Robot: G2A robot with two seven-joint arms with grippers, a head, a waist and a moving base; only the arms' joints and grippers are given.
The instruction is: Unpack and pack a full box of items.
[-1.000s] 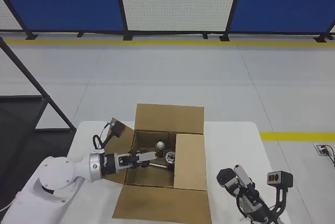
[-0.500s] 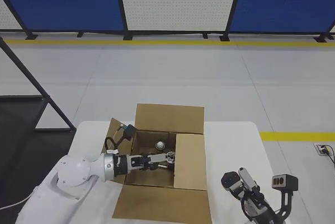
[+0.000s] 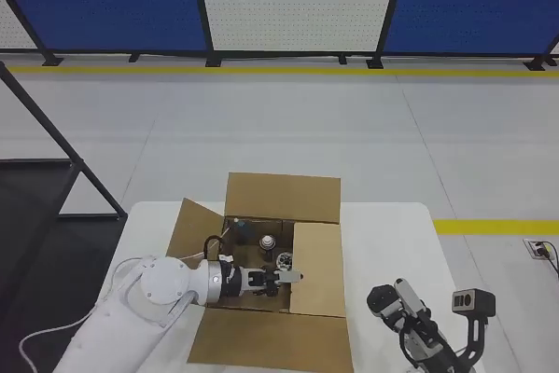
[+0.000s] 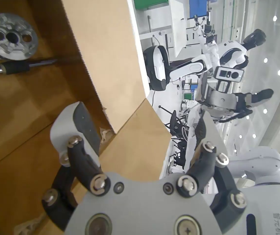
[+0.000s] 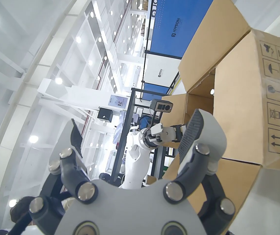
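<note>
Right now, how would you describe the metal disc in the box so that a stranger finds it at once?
Start at the open cardboard box on the white table. Inside it, beyond the open left gripper, the disc sits next to a thin rod. The disc is round and silver with several holes in its face; the rod is long with a black sleeve.

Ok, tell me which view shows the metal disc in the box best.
The left wrist view: the metal disc sits on the box floor, its holes clear. The top view gives at most a small pale blob; the right wrist view catches the box's outside wall.
</note>
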